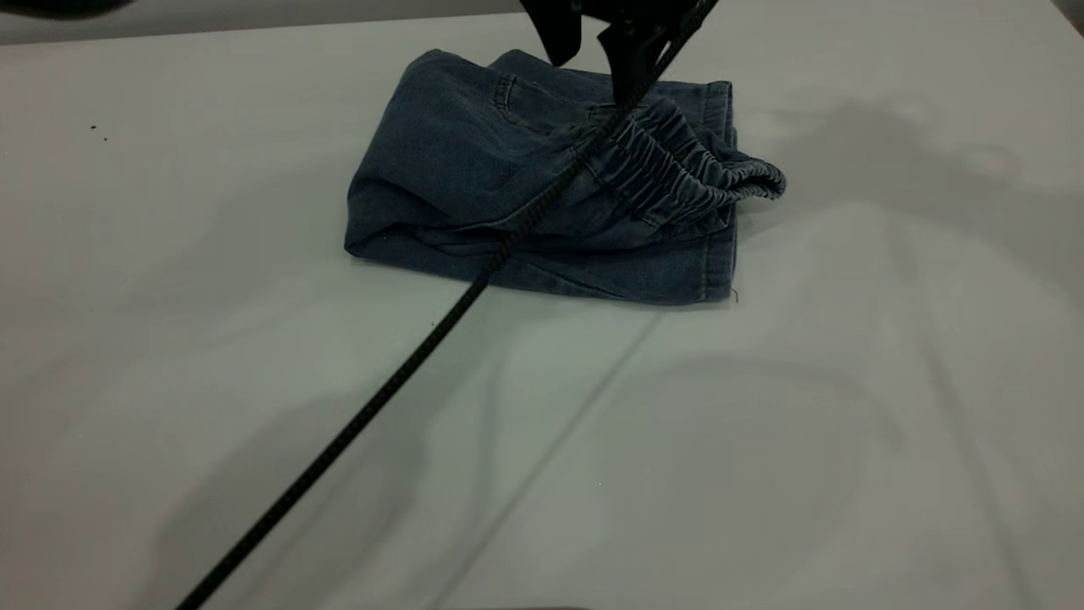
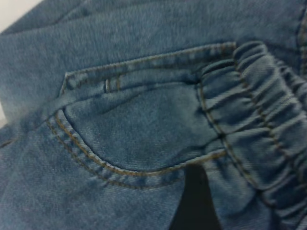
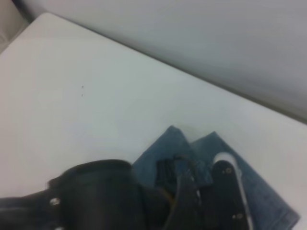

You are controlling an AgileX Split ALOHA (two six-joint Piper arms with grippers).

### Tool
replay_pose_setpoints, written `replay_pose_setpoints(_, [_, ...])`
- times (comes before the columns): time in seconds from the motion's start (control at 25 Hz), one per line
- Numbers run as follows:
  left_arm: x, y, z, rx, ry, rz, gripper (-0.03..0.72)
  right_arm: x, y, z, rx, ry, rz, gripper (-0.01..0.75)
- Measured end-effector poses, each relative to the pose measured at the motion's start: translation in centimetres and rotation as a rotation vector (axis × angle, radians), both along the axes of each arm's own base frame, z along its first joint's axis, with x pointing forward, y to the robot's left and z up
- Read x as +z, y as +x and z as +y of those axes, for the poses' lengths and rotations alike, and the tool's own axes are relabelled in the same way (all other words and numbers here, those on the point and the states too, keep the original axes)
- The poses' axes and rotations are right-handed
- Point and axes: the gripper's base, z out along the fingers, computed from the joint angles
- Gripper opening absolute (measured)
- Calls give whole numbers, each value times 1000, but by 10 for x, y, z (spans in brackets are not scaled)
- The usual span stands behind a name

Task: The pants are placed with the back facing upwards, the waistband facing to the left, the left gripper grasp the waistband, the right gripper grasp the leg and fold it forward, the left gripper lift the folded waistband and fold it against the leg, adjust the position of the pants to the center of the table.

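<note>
Pale and smooth, the table [image 1: 212, 254] spreads wide around the pants [image 1: 474, 169], which lie folded into a compact bundle toward the far middle of the surface. From outside, the waistband [image 1: 677, 161] sits on top of the bundle at its right side, its gathers bunched and one end curling out past the leg hems beneath. My left gripper [image 1: 622, 72] hangs at the top edge of the outside view, directly over the inner end of the waistband, its dark tip down at the denim there; its jaws are open, not pinching the cloth (my own wrist camera shows only one dark finger [image 2: 194, 201] against the fabric below a back pocket [image 2: 144, 129], with the puckered waistband just beside it). A black braided cable [image 1: 406, 364] runs from that arm diagonally across the table toward the near left. My right gripper shows in no view clearly; its wrist camera looks down on the left arm's dark body and blue denim behind it.
</note>
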Motion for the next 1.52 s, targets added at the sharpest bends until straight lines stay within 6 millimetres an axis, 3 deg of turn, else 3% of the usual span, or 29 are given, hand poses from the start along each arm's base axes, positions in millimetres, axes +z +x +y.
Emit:
replay_pose_setpoints(0.4, [-55,4,7,24,31,101,512,-1,-2,1,11,2,23,495])
replay_pose_setpoints(0.52, [-61,3,6,29,18,124,512,-1,-2,1,11,3,24,495])
replay_pose_setpoints(0.76, [-48,3,4,30,-9,113,512,-1,-2,1,11,3,24,495])
replay_pose_setpoints(0.84, [-29,3,4,26,-26,83,513,-1,-2,1,11,3,24,495])
replay_pose_setpoints(0.96, [18,4,6,20,-48,-6,513,-1,-2,1,12,2,25,495])
replay_pose_setpoints(1.08, [44,8,16,27,-34,-77,513,-1,-2,1,12,2,25,495])
replay_pose_setpoints(1.16, [43,16,28,49,-19,-86,513,-1,-2,1,13,2,26,495])
replay_pose_setpoints(1.32, [15,32,49,-30,-1,-21,493,-1,-2,1,13,2,26,495])
replay_pose_setpoints(1.52, [-5,28,41,-404,34,1,436,-1,-2,1,13,2,26,495])
